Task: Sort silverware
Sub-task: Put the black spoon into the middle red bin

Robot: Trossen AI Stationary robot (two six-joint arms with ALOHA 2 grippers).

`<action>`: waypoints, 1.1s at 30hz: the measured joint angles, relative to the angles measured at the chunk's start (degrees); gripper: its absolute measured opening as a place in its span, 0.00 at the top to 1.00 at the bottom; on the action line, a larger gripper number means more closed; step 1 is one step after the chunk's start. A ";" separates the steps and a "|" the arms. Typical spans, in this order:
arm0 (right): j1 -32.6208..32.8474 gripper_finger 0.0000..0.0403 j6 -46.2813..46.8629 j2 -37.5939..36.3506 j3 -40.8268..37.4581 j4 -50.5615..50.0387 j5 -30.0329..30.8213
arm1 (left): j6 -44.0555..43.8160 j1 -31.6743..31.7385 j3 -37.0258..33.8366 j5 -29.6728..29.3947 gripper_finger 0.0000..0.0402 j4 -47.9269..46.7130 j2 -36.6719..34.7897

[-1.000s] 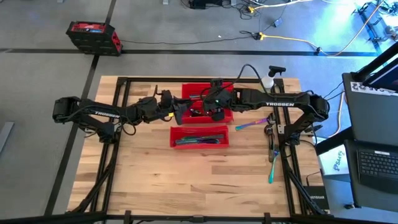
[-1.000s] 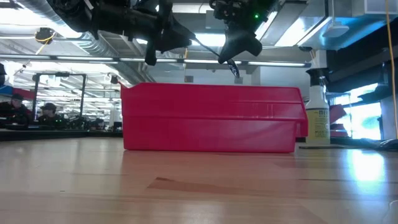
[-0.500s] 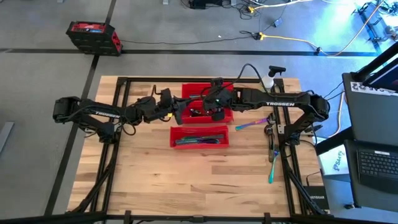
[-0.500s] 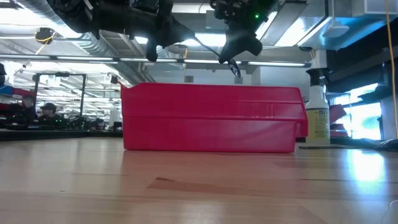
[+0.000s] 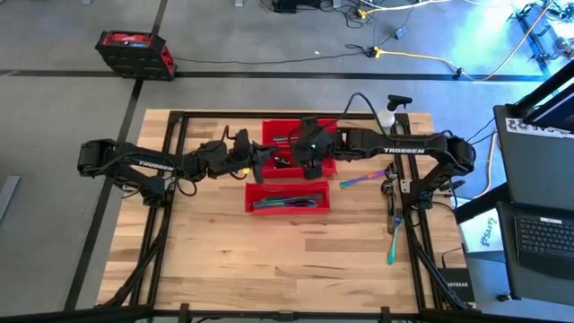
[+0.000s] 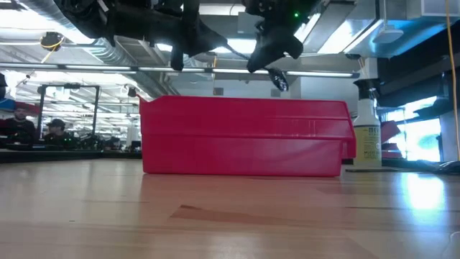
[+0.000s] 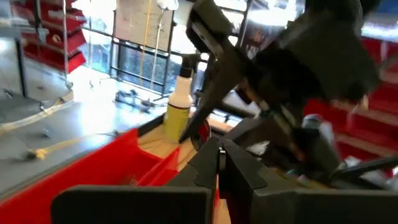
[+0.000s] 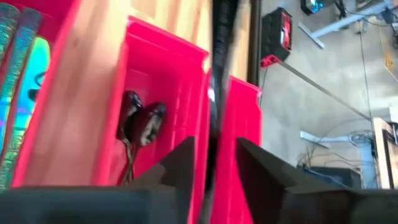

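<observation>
We see a pale wooden table (image 5: 269,260) on a grey workshop floor, with red bins at its middle. The near bin (image 5: 288,196) holds iridescent silverware (image 5: 285,203), and more loose pieces (image 5: 392,215) lie by the table's right edge.

Our left gripper (image 5: 254,164) hovers at the left end of the far bins (image 5: 300,149), its fingers (image 7: 217,163) clenched on the end of a spoon's handle.

Our right gripper (image 5: 309,161) hangs above those far bins, fingers (image 8: 180,165) parted. A slim dark piece (image 8: 217,81) stands in the gap between them; whether they grip it, we cannot tell. Dark spoons (image 8: 140,124) lie in the bin below.
</observation>
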 joint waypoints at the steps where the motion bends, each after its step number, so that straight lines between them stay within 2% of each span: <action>1: -0.01 0.67 0.59 -0.10 0.00 0.22 0.44 | 2.43 0.05 0.00 0.23 1.00 -0.42 0.00; 6: -0.03 0.46 1.60 -0.26 0.00 0.24 0.89 | 14.99 0.75 0.00 2.41 1.00 -3.14 0.00; 11: 0.02 0.30 5.38 -0.61 0.01 0.64 -5.05 | 22.55 2.47 0.00 6.96 1.00 -6.13 0.50; 15: 0.02 0.21 7.73 -0.68 1.27 -0.10 -7.86 | 26.30 4.01 0.00 13.46 1.00 -7.67 1.57; 19: -0.04 0.16 10.22 -0.79 3.26 -0.40 -13.71 | 32.29 5.09 0.00 19.84 1.00 -8.16 3.29; 21: -0.04 0.15 10.48 -0.79 4.25 -0.52 -15.30 | 36.30 5.29 0.00 20.99 1.00 -8.25 4.51; 26: -0.02 0.15 10.89 -0.81 6.39 -1.03 -16.78 | 47.78 5.30 0.00 19.86 1.00 -8.19 7.34; 29: -0.02 0.15 11.26 -0.81 7.09 -1.52 -17.13 | 51.21 5.30 0.00 17.75 1.00 -8.18 8.27; 33: -0.02 0.15 11.69 -0.81 7.08 -2.76 -17.27 | 53.90 5.84 0.00 19.07 1.00 -8.01 8.43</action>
